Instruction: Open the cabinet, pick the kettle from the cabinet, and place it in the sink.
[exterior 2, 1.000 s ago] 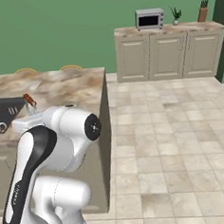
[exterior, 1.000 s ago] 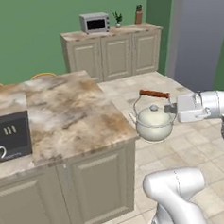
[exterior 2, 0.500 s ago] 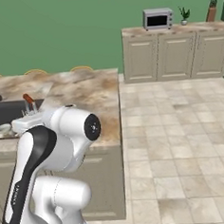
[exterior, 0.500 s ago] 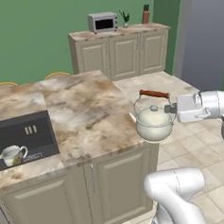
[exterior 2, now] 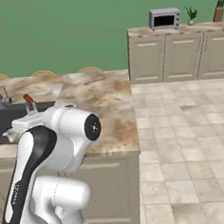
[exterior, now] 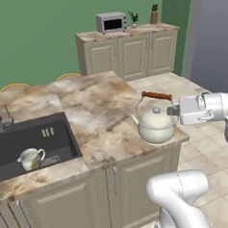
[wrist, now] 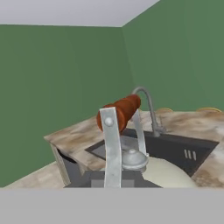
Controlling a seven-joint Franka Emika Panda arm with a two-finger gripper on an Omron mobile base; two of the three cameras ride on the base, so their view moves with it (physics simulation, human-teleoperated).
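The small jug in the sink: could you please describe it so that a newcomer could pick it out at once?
Start at the marble-topped island and find the dark sink sunk into its left part. The jug stands on the basin floor near the front wall. It is the small pale piece with a side handle, unlike the larger cream kettle off to the right.

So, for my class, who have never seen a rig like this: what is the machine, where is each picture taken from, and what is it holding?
It is a rendered kitchen with a white robot arm on a driving base. Two cameras ride on that base, behind the arm to its left and right; the third sits on the hand and looks along the gripper. The gripper is shut on the kettle, cream-white with a reddish-brown handle bar, carried above the marble counter near its right edge. Further left lies the dark sink, with a tap and a small jug inside. A microwave stands on cabinets by the green wall.
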